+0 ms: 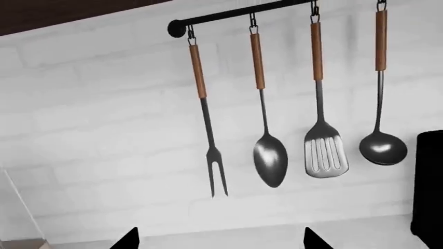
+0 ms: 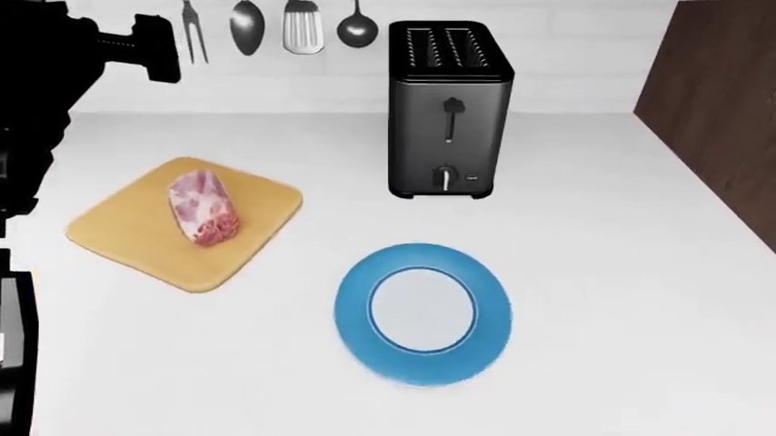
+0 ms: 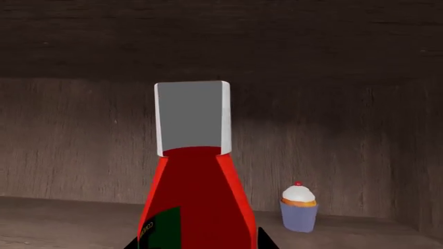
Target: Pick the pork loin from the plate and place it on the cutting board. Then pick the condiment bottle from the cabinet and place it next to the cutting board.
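The pork loin [image 2: 203, 207], pink and fat-marbled, is lying on the cutting board [image 2: 184, 223] at centre left; the blue-rimmed plate [image 2: 422, 312] is sitting lower centre on the worktop [image 2: 582, 227]. The red, white-capped condiment bottle [image 3: 195, 176] is standing in the cabinet [image 3: 83, 135], filling the right wrist view. The left tool is spread; whether the right one is spread or pinching cannot be told.

A: The toaster [image 2: 449, 109] looks like glossy dark metal; left of it the board [image 2: 122, 232] is matt tan wood

B: Utensils [image 1: 270, 158] have shiny metal heads, wooden handles. The bottle [image 3: 197, 197] looks smooth red plastic, the cabinet [image 3: 346, 104] rough dark wood
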